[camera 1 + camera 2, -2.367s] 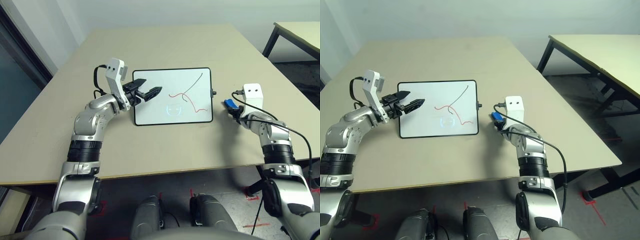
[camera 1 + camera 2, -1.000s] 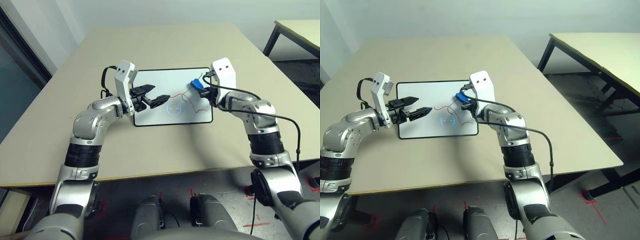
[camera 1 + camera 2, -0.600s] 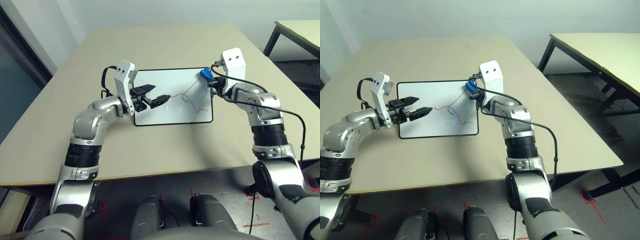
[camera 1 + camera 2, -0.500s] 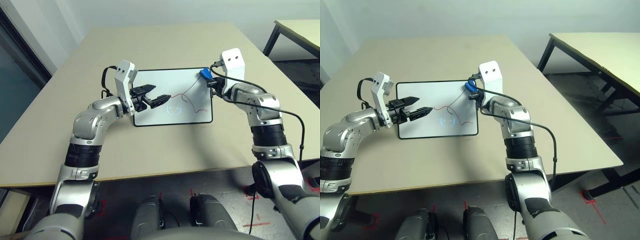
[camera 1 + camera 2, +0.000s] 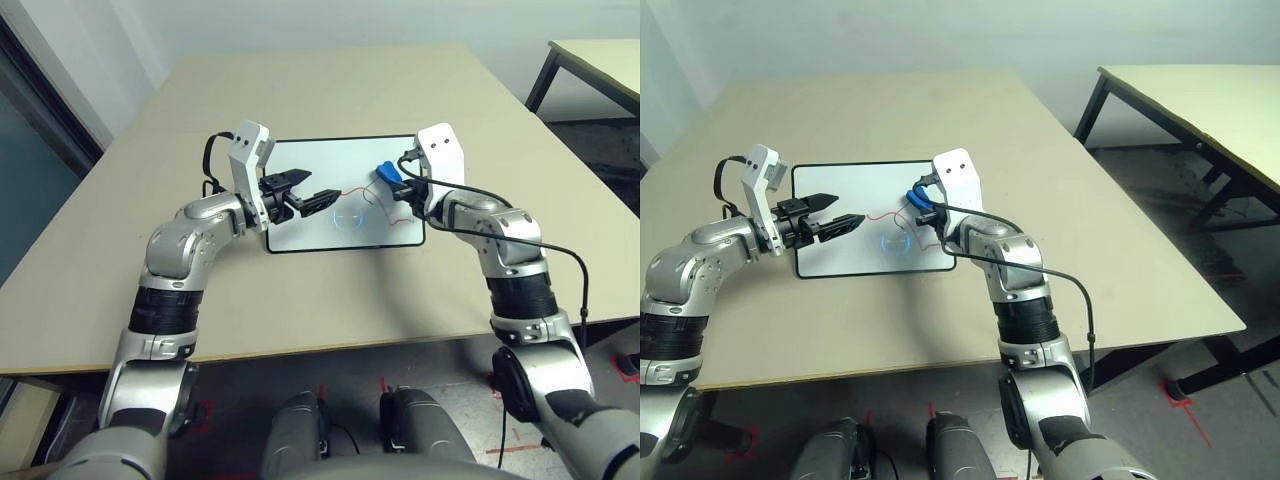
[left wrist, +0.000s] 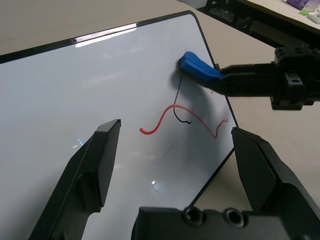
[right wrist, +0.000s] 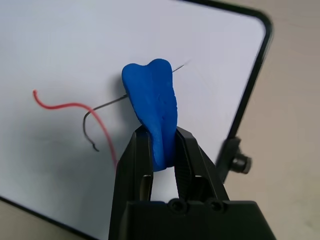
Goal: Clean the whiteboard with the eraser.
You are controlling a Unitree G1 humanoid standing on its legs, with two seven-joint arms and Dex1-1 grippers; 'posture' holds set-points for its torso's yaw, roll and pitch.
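Right gripper [image 7: 162, 142] clamped on the eraser [image 7: 152, 107] over the whiteboard [image 5: 330, 160] at about two o'clock of centre, atop the black line; left gripper [image 6: 172, 155] spread wide above the board's nine o'clock side.

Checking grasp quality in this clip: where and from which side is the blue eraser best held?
By its near end, as the right tool does now: fingers pinching the eraser across its narrow flanks from behind. That leaves the far end free over the whiteboard and its marks.
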